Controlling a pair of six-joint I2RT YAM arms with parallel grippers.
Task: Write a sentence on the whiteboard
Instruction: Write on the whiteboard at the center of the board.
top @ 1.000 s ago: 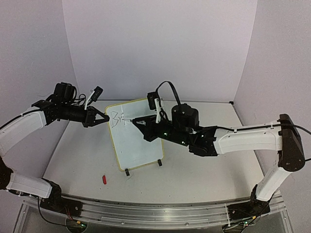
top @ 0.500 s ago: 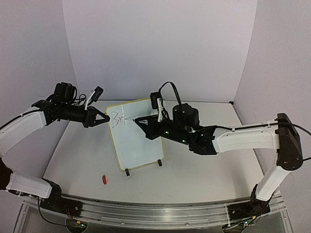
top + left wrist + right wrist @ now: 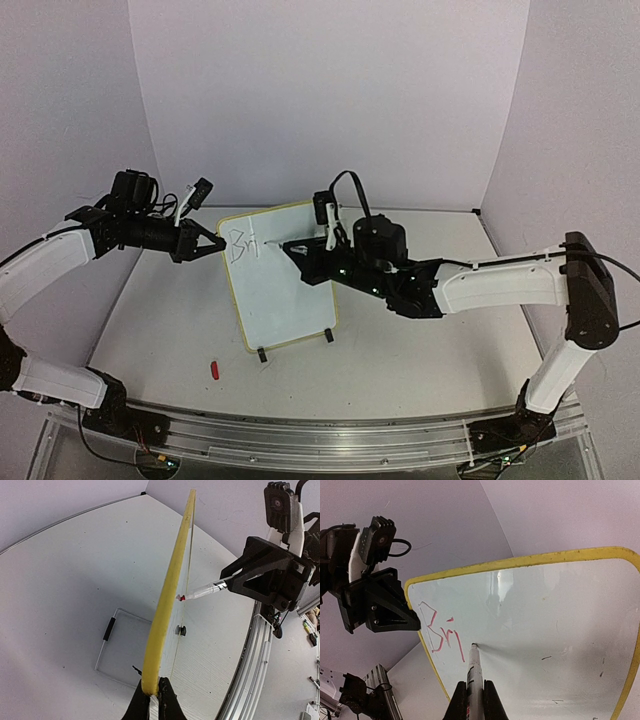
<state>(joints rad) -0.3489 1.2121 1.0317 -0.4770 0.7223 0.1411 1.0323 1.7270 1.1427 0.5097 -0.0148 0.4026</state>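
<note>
**Inspector A:** Where do we find the whiteboard?

**Inspector B:** We find the whiteboard [image 3: 285,300] standing upright on its two black feet [image 3: 262,354], on the table [image 3: 430,350] left of centre.

**A:** How do we record the jaws on the left?

**B:** The left gripper [image 3: 217,243] is closed narrowly on the board's upper left rim. In the left wrist view both fingertips pinch the yellow edge.

**A:** And on the right?

**B:** The right gripper [image 3: 475,702] is clamped on a marker [image 3: 474,670], jaws narrow around the barrel. The marker's tip touches the white face just right of the writing.

**A:** What do we read there?

**B:** Of the sentence [image 3: 441,632] we read only "Bri", in reddish strokes at the board's top left corner.

**A:** Anything further?

**B:** We note one small red piece [image 3: 214,370] lying on the table, nearer than the board and to its left, apart from it.
</note>
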